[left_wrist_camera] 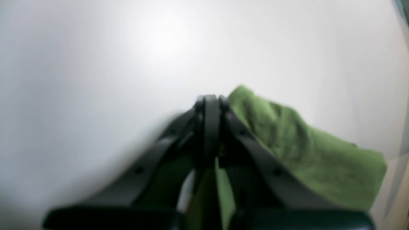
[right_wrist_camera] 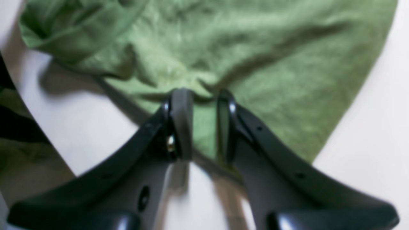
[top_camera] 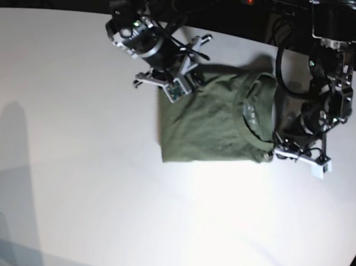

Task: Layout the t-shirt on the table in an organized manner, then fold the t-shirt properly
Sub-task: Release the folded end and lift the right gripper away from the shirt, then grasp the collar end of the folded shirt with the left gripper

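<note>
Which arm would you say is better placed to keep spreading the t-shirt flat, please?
Probably the left: its end effector is shut on the t-shirt, ready to pull. The right end effector has its jaws open around a wrinkle, gripping nothing yet.

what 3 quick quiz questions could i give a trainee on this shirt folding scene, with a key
1. True or false: the left gripper has its jaws closed on the t-shirt.
2. Multiple choice: in the right wrist view, the right gripper has its jaws A) pressed together, B) apart with green cloth between them, C) over bare table only.
3. Fill in: in the base view, the collar lies toward the ____ side of the picture.

Key: 1 true; 2 B; 3 right.
</note>
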